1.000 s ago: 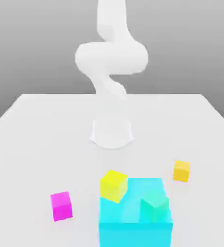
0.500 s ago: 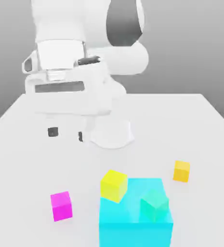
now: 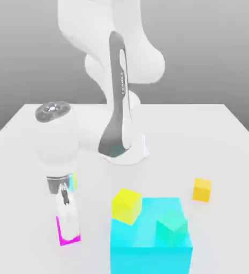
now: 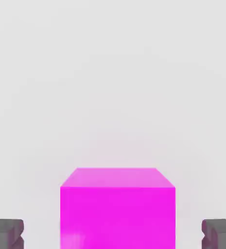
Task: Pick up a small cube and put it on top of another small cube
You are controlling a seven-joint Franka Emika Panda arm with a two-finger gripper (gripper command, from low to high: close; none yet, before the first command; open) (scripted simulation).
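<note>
A small magenta cube (image 3: 60, 231) rests on the white table (image 3: 24, 160) toward the exterior view's left front. My gripper (image 3: 68, 225) has come straight down over it, and the white hand hides most of the cube. In the hand view the magenta cube (image 4: 117, 209) sits between my two dark fingertips (image 4: 7, 233), with a gap of bare table on each side. The gripper (image 4: 113, 233) is open around the cube, not touching it. A yellow cube (image 3: 127, 205), an orange cube (image 3: 202, 189) and a teal cube (image 3: 172, 227) lie to the exterior view's right.
A large cyan block (image 3: 148, 246) stands at the front centre, with the teal cube on top of it and the yellow cube at its back left corner. The arm's white base (image 3: 124, 147) sits mid-table behind them.
The arm has swung forward and down from a folded pose. The hand, which hung high over the table's left half a moment ago, is now lowered around the magenta cube. No cube has moved.
</note>
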